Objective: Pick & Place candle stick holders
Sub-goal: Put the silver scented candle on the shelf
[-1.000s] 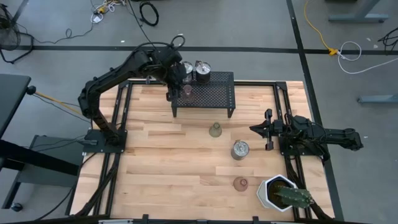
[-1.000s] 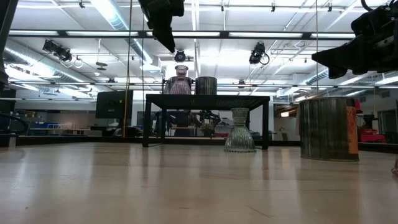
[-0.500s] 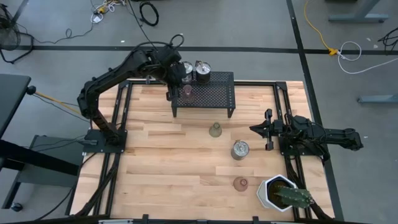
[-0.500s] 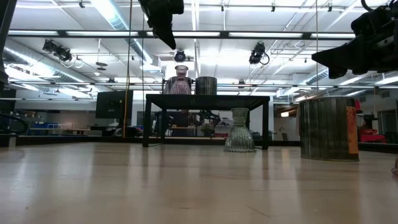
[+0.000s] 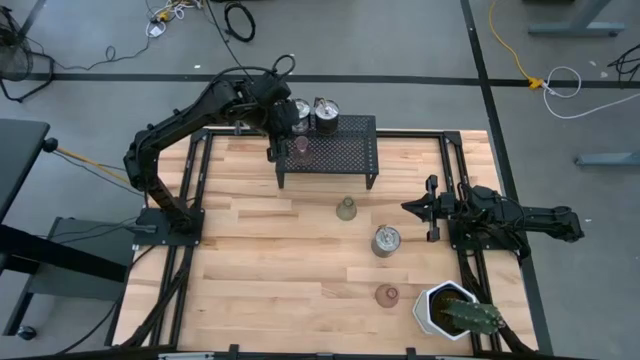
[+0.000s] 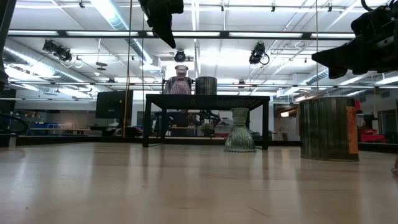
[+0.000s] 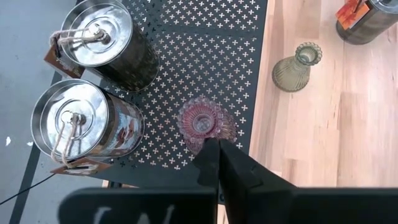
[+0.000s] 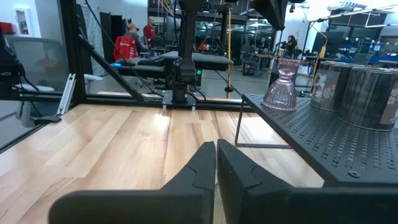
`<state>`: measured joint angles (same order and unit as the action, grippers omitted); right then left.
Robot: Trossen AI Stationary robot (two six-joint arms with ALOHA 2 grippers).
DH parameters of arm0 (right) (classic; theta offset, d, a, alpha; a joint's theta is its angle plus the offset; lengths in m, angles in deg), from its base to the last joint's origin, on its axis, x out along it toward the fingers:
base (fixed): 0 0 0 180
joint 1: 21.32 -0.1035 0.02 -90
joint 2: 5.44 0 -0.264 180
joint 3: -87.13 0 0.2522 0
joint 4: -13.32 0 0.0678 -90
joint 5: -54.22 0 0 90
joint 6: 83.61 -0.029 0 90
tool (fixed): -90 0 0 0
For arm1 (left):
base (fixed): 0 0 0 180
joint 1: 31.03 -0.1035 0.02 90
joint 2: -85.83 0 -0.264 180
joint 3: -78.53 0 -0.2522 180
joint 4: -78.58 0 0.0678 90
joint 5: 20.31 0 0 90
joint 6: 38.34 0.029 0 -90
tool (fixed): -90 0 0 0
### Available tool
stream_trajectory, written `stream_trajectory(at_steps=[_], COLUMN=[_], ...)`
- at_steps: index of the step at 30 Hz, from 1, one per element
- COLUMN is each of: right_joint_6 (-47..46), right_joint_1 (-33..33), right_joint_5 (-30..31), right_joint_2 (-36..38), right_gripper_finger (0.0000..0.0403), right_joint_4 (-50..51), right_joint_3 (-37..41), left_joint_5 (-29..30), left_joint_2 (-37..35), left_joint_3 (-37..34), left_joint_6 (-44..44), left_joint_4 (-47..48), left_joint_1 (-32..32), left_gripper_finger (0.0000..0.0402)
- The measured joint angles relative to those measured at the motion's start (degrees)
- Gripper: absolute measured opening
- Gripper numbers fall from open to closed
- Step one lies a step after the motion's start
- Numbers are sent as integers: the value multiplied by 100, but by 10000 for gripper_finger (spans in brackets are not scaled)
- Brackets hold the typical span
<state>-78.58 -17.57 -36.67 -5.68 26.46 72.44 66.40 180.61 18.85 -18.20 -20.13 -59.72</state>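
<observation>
A black mesh rack (image 5: 328,150) stands at the table's far side. A pink glass holder (image 7: 205,122) and two silvery can-like holders (image 7: 107,34) (image 7: 84,127) stand on their bases on its left part. On the table stand an olive-green glass holder (image 5: 346,209), a silvery holder (image 5: 386,240) and a second pink holder (image 5: 387,295). My left gripper (image 5: 274,148) is shut and empty, well above the rack (image 6: 163,25), beside the pink holder. My right gripper (image 5: 427,209) is shut and empty at the table's right side.
A white hexagonal pot with a cactus (image 5: 455,310) stands at the near right corner. The right arm (image 5: 510,218) lies across the right edge. Bare wood fills the table's left and near middle (image 5: 270,270). People show far off in the room (image 8: 127,43).
</observation>
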Motion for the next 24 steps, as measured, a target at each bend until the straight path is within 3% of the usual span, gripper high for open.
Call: stream_trajectory(at_steps=[24], right_joint_6=[0], right_joint_1=[-1], right_joint_5=[0], right_joint_2=[0], right_gripper_finger=[20], right_joint_4=[-1], right_joint_3=[1], left_joint_5=[-2], left_joint_2=[2], left_joint_3=[0], left_joint_6=[-37], left_joint_4=[-45], left_joint_1=[124], left_gripper_finger=[2])
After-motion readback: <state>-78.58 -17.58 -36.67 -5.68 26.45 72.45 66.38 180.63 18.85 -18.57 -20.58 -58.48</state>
